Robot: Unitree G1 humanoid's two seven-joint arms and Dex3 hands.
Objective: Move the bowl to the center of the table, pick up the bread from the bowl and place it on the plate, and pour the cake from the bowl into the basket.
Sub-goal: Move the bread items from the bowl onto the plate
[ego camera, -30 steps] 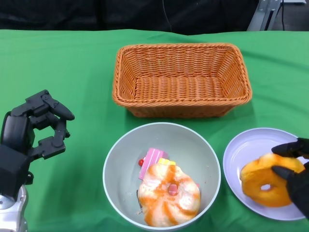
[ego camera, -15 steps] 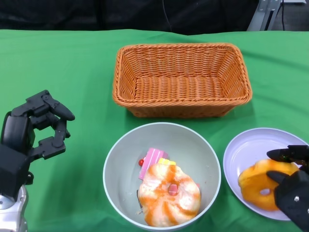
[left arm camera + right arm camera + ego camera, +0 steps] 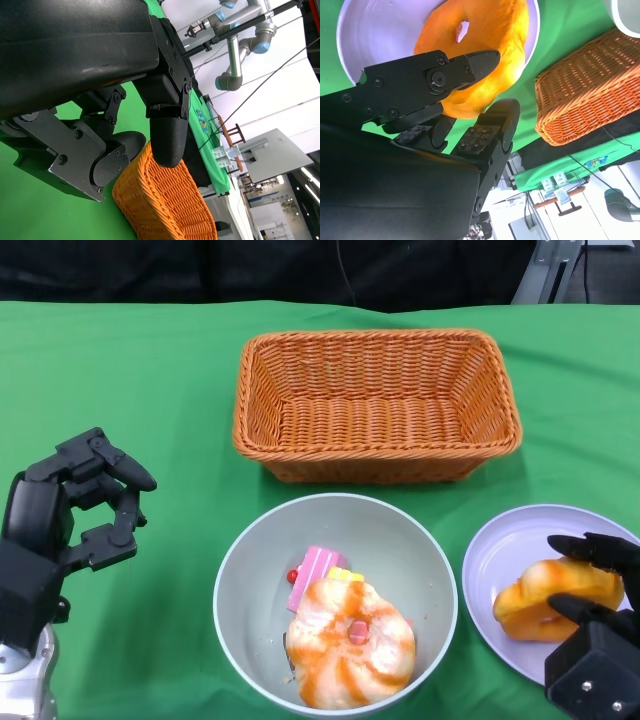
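Sitting at 3 o'clock from the bowl (image 3: 335, 600), the plate (image 3: 510, 560) carries the bread (image 3: 545, 600), pinched by the right hand (image 3: 595, 640) (left hand (image 3: 75, 505) shut, empty).

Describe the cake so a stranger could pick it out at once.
Find the wicker basket at the table's far side; the grey bowl sits just in front. Inside, the cake is the small pink slice, half hidden behind the round orange-streaked bun.

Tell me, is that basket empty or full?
Empty. The basket shows only its bare woven bottom; the cake sits in the bowl.
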